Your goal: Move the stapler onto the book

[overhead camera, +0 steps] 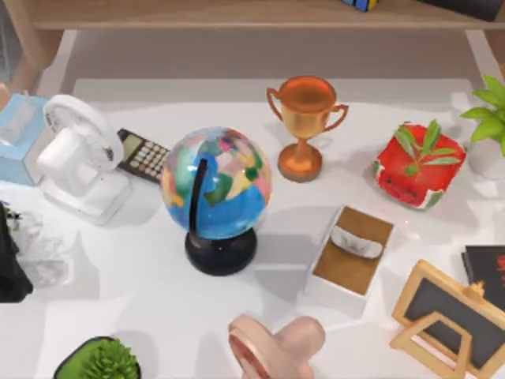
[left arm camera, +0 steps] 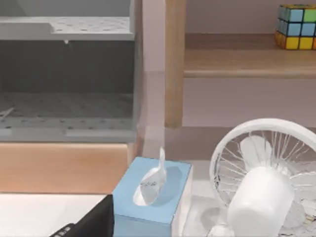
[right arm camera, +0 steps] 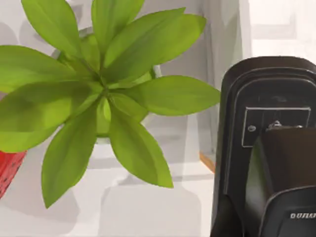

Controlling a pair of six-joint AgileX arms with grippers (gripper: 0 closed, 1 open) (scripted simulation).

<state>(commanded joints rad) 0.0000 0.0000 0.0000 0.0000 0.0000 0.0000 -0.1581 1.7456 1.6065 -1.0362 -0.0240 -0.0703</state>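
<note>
The black stapler is at my right gripper, and a white box with a brown top stands on the table right of the globe. My left arm stands far from the stapler. A dark part of my left arm [overhead camera: 11, 260] sits at the table's left edge, and a dark piece of its gripper [left arm camera: 91, 223] shows in the left wrist view near the tissue box. A black book with red marks lies at the right edge, behind the small easel. Nothing is held over the book.
A globe [overhead camera: 217, 189], bronze trophy [overhead camera: 304, 122], white fan [overhead camera: 79, 154], calculator [overhead camera: 142, 155], blue tissue box [overhead camera: 20, 134], red plant pot [overhead camera: 417, 166], green plant [right arm camera: 103, 94], wooden easel [overhead camera: 450, 316] and a pink object [overhead camera: 276, 343] crowd the table. A wooden shelf [overhead camera: 252, 14] runs along the back.
</note>
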